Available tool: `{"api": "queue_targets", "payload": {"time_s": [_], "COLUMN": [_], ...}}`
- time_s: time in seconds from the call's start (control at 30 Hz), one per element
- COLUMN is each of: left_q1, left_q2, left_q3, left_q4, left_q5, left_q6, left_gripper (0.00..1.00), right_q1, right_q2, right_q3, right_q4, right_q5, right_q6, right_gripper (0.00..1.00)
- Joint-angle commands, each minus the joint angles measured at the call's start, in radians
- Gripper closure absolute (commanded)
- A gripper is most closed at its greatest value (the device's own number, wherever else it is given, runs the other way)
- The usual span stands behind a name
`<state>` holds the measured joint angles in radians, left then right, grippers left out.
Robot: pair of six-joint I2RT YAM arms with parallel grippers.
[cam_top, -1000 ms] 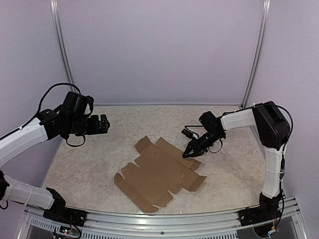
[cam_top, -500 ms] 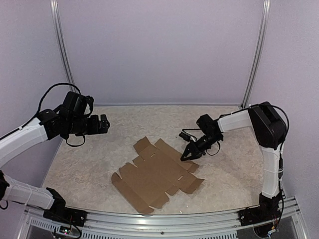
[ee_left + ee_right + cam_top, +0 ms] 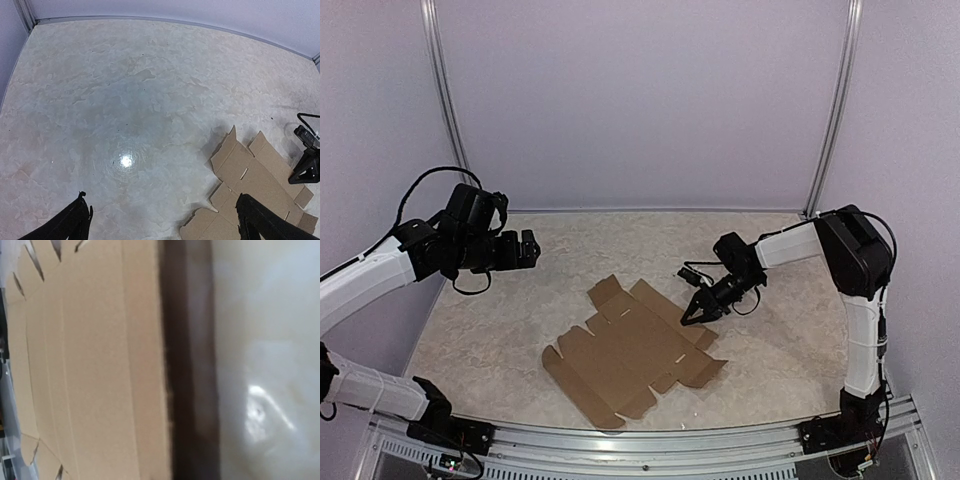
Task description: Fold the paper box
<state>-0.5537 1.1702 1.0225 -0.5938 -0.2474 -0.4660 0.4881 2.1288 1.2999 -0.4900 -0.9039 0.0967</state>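
Where the marble-patterned table (image 3: 520,320) meets the pale walls, the count is short: one paper box (image 3: 630,350), two arms, and two grippers.

The paper box is a flat, unfolded brown sheet with tabs and slots. It lies on the table a little nearer than centre and is turned cornerwise to the table's edges. In the top view one corner points to the far wall and one to the near metal rail (image 3: 650,440), and the near corner stops close to that rail. Its widest reach runs corner to corner, left to right. Which panel edge is truly the longer cannot be settled from this angle.

The left gripper (image 3: 528,250) hangs raised over the left side of the table, well apart from the sheet. Its jaws are spread wide; in the left wrist view the black fingers (image 3: 70,225) sit at opposite bottom corners. Bare tabletop stretches beyond them to the far and left walls.

The right gripper (image 3: 692,314) is low at the sheet's far-right edge, its fingers tapering to a narrow point on or just at the cardboard. The right wrist view shows the sheet (image 3: 90,365) very close, with its cut edge beside a dark band and bare table beyond. Whether the jaws are closed on that edge cannot be told. Open table lies to the right of the sheet and behind it.
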Motion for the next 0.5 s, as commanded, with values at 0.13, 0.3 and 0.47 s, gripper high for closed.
{"api": "queue_targets", "payload": {"time_s": [0.13, 0.3, 0.47], "left_q1": [-0.009, -0.009, -0.009], "left_q2": [-0.003, -0.009, -0.021], "left_q3": [0.016, 0.016, 0.025], "left_q4": [-0.008, -0.004, 0.002], "left_q5": [-0.003, -0.014, -0.02], "left_q6": [0.013, 0.018, 0.029], "left_gripper": [0.01, 0.01, 0.01], "right_q1": [0.011, 0.034, 0.084], "right_q2": [-0.047, -0.081, -0.109], "right_q3": [0.043, 0.107, 0.179], "right_q4": [-0.058, -0.15, -0.24], "right_q5": [0.059, 0.159, 0.341], "right_q6": [-0.002, -0.049, -0.121], "right_gripper": [0.99, 1.0, 1.0]}}
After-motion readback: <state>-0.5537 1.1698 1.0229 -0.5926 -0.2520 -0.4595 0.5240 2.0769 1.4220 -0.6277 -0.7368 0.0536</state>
